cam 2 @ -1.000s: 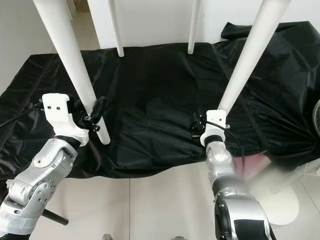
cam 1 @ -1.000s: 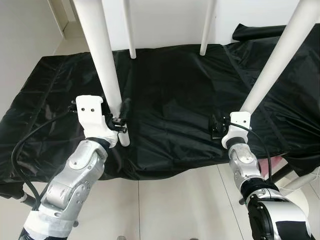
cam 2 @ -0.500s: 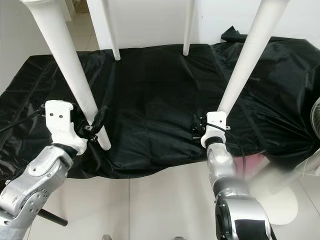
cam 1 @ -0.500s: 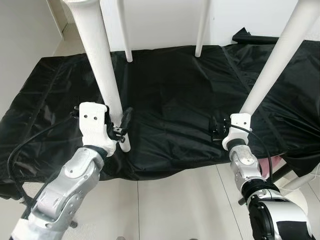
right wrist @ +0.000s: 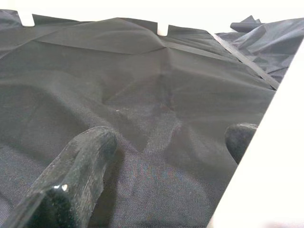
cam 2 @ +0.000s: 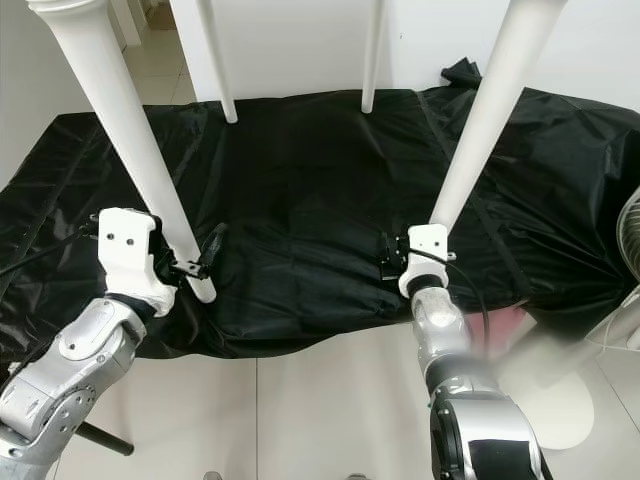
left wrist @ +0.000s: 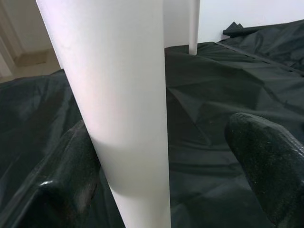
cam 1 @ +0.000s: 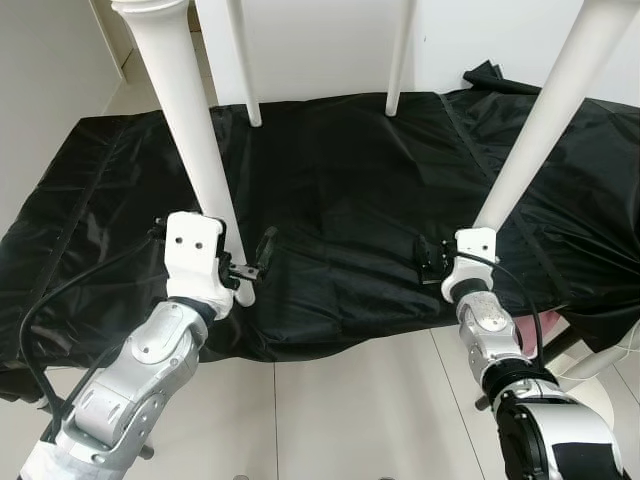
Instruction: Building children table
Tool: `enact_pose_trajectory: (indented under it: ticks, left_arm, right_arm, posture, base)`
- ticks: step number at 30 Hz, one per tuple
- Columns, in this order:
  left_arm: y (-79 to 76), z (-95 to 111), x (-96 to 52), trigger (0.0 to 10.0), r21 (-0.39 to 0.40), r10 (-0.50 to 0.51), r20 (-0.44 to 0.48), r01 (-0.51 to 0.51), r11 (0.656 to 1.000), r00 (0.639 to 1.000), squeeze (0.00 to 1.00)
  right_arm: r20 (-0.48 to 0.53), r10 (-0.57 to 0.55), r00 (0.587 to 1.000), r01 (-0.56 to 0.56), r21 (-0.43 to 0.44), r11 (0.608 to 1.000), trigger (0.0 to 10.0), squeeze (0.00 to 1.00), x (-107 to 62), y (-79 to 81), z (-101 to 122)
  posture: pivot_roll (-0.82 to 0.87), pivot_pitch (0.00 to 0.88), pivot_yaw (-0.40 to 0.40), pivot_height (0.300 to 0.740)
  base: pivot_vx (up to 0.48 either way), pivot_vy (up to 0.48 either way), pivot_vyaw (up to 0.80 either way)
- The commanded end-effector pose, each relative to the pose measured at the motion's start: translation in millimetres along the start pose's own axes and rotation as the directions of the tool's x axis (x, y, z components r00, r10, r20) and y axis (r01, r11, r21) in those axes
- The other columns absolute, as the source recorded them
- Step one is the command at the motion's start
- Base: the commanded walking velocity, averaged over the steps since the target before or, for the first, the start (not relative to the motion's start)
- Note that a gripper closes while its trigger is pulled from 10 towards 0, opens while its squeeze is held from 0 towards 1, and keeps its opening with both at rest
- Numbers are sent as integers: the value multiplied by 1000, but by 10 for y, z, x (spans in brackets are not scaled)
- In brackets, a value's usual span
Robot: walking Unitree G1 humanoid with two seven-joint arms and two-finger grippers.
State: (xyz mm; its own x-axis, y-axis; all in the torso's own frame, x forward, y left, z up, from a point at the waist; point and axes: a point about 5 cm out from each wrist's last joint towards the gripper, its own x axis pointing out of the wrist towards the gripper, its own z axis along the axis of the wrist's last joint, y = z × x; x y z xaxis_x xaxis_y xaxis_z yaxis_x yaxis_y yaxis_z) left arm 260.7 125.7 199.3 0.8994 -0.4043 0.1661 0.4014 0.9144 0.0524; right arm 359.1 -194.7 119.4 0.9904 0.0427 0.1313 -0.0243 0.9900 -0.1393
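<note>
Table legs (cam 1: pixel 190 140) cropped at top; tabletop apparently beyond frame.

Four round white table legs: two thick near ones, near left leg (cam 1: pixel 190 140) and near right leg (cam 1: pixel 540 120), plus two thin far ones, far left leg (cam 1: pixel 243 70) and far right leg (cam 1: pixel 399 60). One wrinkled black fabric sheet (cam 1: pixel 350 180) under them. Two silver robot arms, each with one black two-fingered gripper: left gripper (cam 1: pixel 250 268), right gripper (cam 1: pixel 428 258). One white fan base (cam 2: pixel 560 405) on tiled floor.

Black sheet (cam 1: pixel 360 190) on work table (cam 1: pixel 340 410) w/ four white legs (cam 1: pixel 190 130) on it.
</note>
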Motion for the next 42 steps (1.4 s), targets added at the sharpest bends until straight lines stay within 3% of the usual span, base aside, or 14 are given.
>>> enact_pose_trajectory:
  ticks: [1,7,8,10,11,13,15,16,17,19,22,37,38,42]
  left_arm:
    - [-121,-66,-42,10000,12,-214,-33,215,977,976,1000]
    - [-98,-72,-43,10000,23,-189,-38,190,982,981,1000]
    - [-77,-81,-40,10000,30,-154,-42,155,987,987,0]
    - [-77,-81,-40,10000,30,-154,-42,155,987,987,0]
    - [-5,-102,-42,10000,62,-71,-51,75,995,996,0]
    - [-5,-102,-42,10000,62,-71,-51,75,995,996,0]
    - [62,-117,-61,10000,97,5,-50,0,995,999,0]
    - [155,-137,-158,10000,111,130,-43,-125,986,991,0]
    - [155,-137,-158,10000,111,130,-43,-125,986,991,0]
    - [239,-168,-310,10000,109,255,-36,-250,962,966,0]
    - [250,-189,-373,10000,115,297,-35,-291,950,954,0]
    - [247,-268,-520,10000,71,335,-50,-331,941,941,0]
    - [206,-329,-558,10000,66,292,-78,-288,956,953,0]
    - [206,-329,-558,10000,66,292,-78,-288,956,953,0]
  right_arm:
    - [24,58,998,-59,14,998,10000,0,24,140,33]
    - [25,59,998,-60,17,998,10000,0,28,146,36]
    - [30,62,998,-62,18,998,10000,0,31,153,43]
    - [30,62,998,-62,18,998,10000,0,31,153,43]
    - [43,60,997,-61,19,998,10000,0,29,157,57]
    - [43,60,997,-61,19,998,10000,0,29,157,57]
    - [61,52,997,-54,20,998,10000,0,22,156,72]
    - [109,53,993,-56,17,998,10000,0,-34,156,91]
    - [109,53,993,-56,17,998,10000,0,-34,156,91]
    - [174,50,984,-54,22,998,10000,0,-142,142,115]
    - [195,43,980,-50,30,998,10000,0,-198,125,121]
    - [201,-4,980,-6,48,999,10000,0,-450,77,61]
    - [187,-29,982,20,53,998,10000,0,-552,56,16]
    - [187,-29,982,20,53,998,10000,0,-552,56,16]
  posture:
    - [32,70,42,740]
    - [33,71,40,740]
    - [34,71,38,740]
    - [34,71,38,740]
    - [33,73,34,740]
    - [33,73,34,740]
    - [33,74,31,740]
    - [47,78,17,740]
    - [47,78,17,740]
    - [54,80,11,740]
    - [61,80,3,740]
    - [76,82,-7,740]
    - [74,82,3,740]
    - [74,82,3,740]
  base:
    - [0,0,0]
    - [0,0,0]
    - [0,0,0]
    - [0,0,0]
    - [0,0,0]
    - [0,0,0]
    - [0,0,0]
    - [0,0,0]
    - [0,0,0]
    - [0,0,0]
    - [0,0,0]
    - [0,0,0]
    - [0,0,0]
    - [0,0,0]
